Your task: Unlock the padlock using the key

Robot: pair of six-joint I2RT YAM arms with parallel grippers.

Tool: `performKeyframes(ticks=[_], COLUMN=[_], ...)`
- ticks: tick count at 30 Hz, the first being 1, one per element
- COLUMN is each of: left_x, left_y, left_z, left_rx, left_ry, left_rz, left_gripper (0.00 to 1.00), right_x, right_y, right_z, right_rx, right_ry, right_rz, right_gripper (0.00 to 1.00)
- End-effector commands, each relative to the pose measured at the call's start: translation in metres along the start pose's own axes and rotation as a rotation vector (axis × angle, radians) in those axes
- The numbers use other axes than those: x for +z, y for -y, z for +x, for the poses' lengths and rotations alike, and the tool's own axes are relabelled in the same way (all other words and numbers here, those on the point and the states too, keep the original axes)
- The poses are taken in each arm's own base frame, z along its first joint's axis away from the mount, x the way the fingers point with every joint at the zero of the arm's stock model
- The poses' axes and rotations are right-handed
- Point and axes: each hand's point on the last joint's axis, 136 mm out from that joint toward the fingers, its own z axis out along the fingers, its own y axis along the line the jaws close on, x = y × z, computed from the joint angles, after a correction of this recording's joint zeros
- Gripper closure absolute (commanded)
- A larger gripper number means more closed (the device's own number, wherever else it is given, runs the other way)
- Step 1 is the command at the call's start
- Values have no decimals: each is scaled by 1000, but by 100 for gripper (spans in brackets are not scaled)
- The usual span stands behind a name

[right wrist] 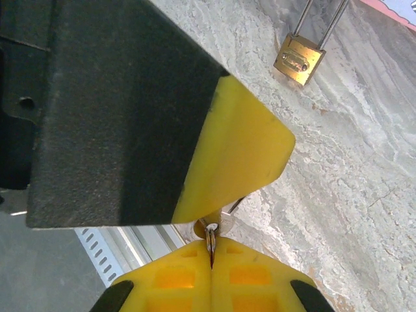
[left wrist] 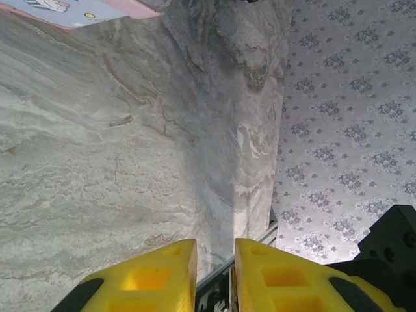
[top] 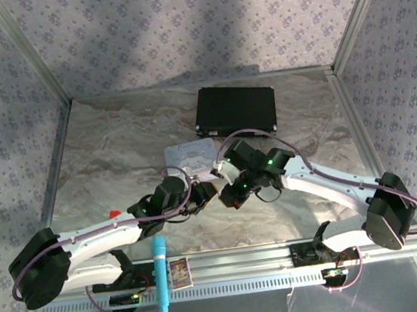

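The padlock (right wrist: 299, 60) is lying flat on the marble table (right wrist: 351, 169), its shackle pointing toward the pastel tin (right wrist: 394, 9) nearby; the key (right wrist: 211, 235) is standing apart from it, and my right gripper (right wrist: 212, 252) is pinching it edge-on between its jaws; my left gripper (left wrist: 215, 250) is hovering just beside, jaws nearly together; whether they are gripping anything I cannot tell

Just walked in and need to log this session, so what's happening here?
The right tool is pinching the small key between its tips. The padlock lies on the table, a little way off and untouched. The left tool sits close beside the right one, its tips nearly together.
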Motion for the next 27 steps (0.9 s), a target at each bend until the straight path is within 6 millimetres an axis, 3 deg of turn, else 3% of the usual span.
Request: performKeyframes(ticks=[1,8,16,19,20,22,23,26,27], left_x=[2,7,8,7,5,2,-1,-10,-14], left_y=[20,16,11,14,15,17,18,22,25], left_z=[4,7,8,6,3,-6,-11,-26,-31], left_rx=[23,28,48,66,67,60,59,67,76], left_ry=[-26,-43,-49,-39,-18,38,69,152,176], left_rz=[40,26,0,11,21,41,51,74,85], left_gripper=[78,79,100,100,100,100,100,100,100], right_x=[-1,3,4,5,5,6,5,-5,-10], right_y=[-3,-1,7,9,9,4,1,1,1], right_z=[-7,-6,-4,-5,-6,-8,-12,-25,-30], right_rx=[-32,-38,-33,-19,-9,17,31,78,107], right_ry=[7,-11,-15,-4,8,36,71,212,266], right_rz=[16,34,71,80,76,27,4,-24,-58], right_gripper=[100,100,100,100,95,59,48,2,1])
